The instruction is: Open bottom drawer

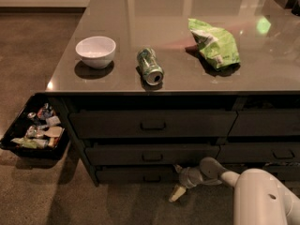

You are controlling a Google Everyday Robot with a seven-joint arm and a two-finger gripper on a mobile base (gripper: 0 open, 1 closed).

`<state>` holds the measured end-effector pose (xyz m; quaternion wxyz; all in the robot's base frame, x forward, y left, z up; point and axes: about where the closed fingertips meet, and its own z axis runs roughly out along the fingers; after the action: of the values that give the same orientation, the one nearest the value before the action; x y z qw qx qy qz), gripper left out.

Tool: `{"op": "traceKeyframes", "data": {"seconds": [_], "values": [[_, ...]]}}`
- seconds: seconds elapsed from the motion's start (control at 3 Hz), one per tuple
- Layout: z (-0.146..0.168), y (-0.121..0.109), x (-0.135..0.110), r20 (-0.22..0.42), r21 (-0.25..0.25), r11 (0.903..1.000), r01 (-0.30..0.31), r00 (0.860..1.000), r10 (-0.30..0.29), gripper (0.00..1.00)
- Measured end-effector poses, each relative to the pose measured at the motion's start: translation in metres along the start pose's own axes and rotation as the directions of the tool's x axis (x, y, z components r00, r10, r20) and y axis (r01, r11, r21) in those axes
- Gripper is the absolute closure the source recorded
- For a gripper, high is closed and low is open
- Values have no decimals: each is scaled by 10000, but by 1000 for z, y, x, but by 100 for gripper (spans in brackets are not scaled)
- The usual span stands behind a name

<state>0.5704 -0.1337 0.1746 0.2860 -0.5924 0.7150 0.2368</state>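
The bottom drawer (pixel 126 174) is the slim dark front lowest in the left stack, with a small loop handle (pixel 151 177) at its centre. It looks closed or nearly so. My gripper (pixel 175 182) is low near the floor, just right of that handle at the drawer's right end. Its fingers are spread, one cream fingertip (pixel 174 194) pointing down-left to the floor and the other up by the drawer front. It holds nothing. My white arm (pixel 260 196) reaches in from the lower right.
Two taller drawer fronts (pixel 152 124) sit above, with another stack (pixel 265 123) to the right. A black tray of packets (pixel 35 130) stands on the floor at the left. On the counter (pixel 154 13) are a white bowl (pixel 95 51), a can (pixel 150 66) on its side and a green bag (pixel 214 42).
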Motion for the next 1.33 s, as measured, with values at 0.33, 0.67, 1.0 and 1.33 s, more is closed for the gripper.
{"op": "traceKeyframes", "data": {"seconds": [0.33, 0.67, 1.0, 1.33], "values": [[-14, 25, 1, -22, -624, 9978, -230, 9997, 229, 0], [-29, 68, -6, -39, -1505, 9877, -425, 9991, 424, 0], [-29, 69, -6, -39, -1507, 9877, -425, 9991, 424, 0], [-21, 86, -1, -72, -2074, 9757, -703, 9975, 703, 0]]}}
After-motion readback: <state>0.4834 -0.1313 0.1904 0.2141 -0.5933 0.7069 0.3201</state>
